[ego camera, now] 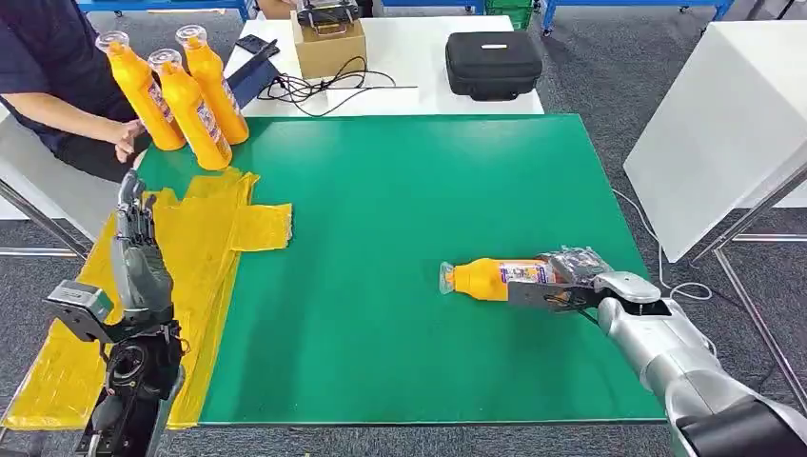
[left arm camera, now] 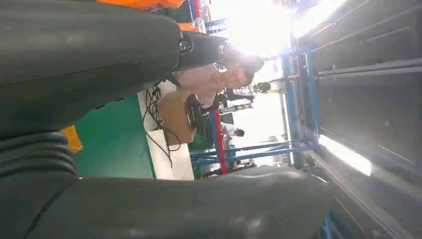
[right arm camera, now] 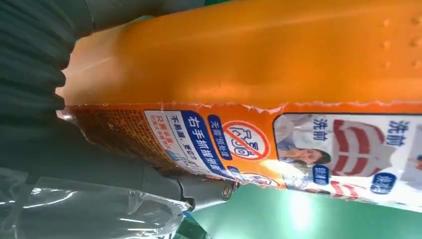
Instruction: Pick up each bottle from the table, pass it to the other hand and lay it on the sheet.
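Now we see our right hand [ego camera: 571,281] with its fingers [ego camera: 533,295] wrapped round the base end of an orange bottle [ego camera: 495,278], which lies on its side on the green table [ego camera: 409,190], clear cap pointing away from the fingers toward the yellow sheet [ego camera: 205,238]. From the right wrist, the bottle's [right arm camera: 249,74] orange wall and printed label sit so close that we can hardly tell, perhaps, how far the fingers reach round it; crinkled clear film lies against the hand there. Between these fingers and the sheet the green surface runs wide, and the table's near edge lies just below the forearm. Our left hand [ego camera: 138,252] stands upright over the sheet at the table's left edge, fingers straight and a little apart, holding nothing. Beyond its fingertips three more orange bottles [ego camera: 181,90] stand tilted at the far corner, beside a seated person's hand [ego camera: 126,140]. The sheet's near end is cut off by our left arm.
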Tool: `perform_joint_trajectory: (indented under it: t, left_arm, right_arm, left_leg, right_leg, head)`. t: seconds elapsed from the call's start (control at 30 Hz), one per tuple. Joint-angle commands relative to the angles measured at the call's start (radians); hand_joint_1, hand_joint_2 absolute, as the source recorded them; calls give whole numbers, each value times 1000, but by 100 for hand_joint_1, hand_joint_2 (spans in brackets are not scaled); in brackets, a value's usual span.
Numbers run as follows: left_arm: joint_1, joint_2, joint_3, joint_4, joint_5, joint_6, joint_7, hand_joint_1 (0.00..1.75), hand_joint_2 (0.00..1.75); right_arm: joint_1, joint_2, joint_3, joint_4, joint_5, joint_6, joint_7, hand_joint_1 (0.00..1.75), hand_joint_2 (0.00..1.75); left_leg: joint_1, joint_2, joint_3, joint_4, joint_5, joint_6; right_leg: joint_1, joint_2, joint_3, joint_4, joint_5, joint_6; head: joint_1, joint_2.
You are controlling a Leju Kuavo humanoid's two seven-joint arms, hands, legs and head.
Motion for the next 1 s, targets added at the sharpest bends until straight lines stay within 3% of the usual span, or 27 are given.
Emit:
perform_joint_trajectory:
  t: [0.03, 0.07, 0.1, 0.17, 0.2, 0.23, 0.33, 0.43, 0.53, 0.77, 1.0]
  left_arm:
    - [56, -38, 19, 75, 64, -92, 5, 0, 0]
    - [66, -38, 15, 90, 85, -107, 5, 0, 0]
    - [74, -36, 7, 97, 124, -148, 10, 0, 175]
    - [68, -47, -10, 131, 182, -212, 31, 0, 175]
    - [63, -54, -18, 143, 211, -238, 36, 0, 175]
    - [58, -66, -27, 151, 238, -265, 45, 0, 175]
    - [33, -105, -61, 162, 306, -309, 82, 0, 175]
    - [56, -125, -94, 107, 355, -314, 115, 0, 175]
    - [76, -124, -137, 57, 402, -292, 151, 0, 175]
    - [-11, -143, -214, 85, 461, -286, 210, 0, 175]
    - [-45, -164, -268, 83, 486, -269, 243, 0, 175]
  right_arm:
    - [71, 33, -158, -57, -215, -72, -156, 175, 175]
    - [78, 36, -210, -130, -292, -42, -197, 175, 175]
    - [90, 37, -254, -220, -373, -2, -218, 175, 175]
    - [154, 46, -332, -451, -530, 47, -207, 175, 175]
    - [180, 67, -350, -531, -551, 14, -188, 175, 175]
    - [196, 100, -357, -589, -532, -53, -163, 175, 175]
    - [202, 260, -307, -681, -560, -99, -136, 175, 175]
    - [172, 372, -218, -651, -521, -174, -68, 175, 175]
    - [160, 423, -178, -600, -535, -219, -33, 175, 175]
    - [190, 453, -227, -613, -549, -242, 31, 175, 175]
    - [123, 548, -180, -398, -501, -262, 48, 175, 175]
  left_leg:
    - [1, 0, 2, -3, 0, -1]
    - [0, 2, 2, -2, 0, 0]
    - [1, 3, 2, -2, 0, -1]
    - [-1, 5, 0, -2, 0, -1]
    - [-1, 7, -1, -1, 0, -1]
    - [0, 8, -2, -1, -1, -1]
    - [0, 9, -5, -1, -1, -1]
    - [1, 9, -5, -1, -1, -1]
    - [2, 14, -5, 0, -3, -2]
    - [3, 5, -12, 0, 0, -1]
    - [2, 9, -11, 0, -1, -1]
  right_leg:
    - [1, -1, 3, -4, 1, 1]
    - [0, 0, 2, -3, 0, 1]
    - [1, 1, 2, -3, 1, 1]
    - [-1, 2, -1, -2, 1, 1]
    - [0, 5, -2, 0, 1, 1]
    - [0, 6, -3, 0, 1, 1]
    - [0, 7, -7, 1, 1, 1]
    - [1, 8, -8, 1, 1, 1]
    - [3, 12, -8, 1, 1, 1]
    - [3, 4, -12, 1, 0, 2]
    - [2, 7, -12, 1, 1, 2]
  head:
    - [0, 0]
    - [0, 0]
    - [0, 0]
    - [2, 0]
    - [0, 0]
    - [0, 0]
    - [0, 0]
    - [0, 0]
    - [0, 0]
    - [0, 0]
    - [0, 0]
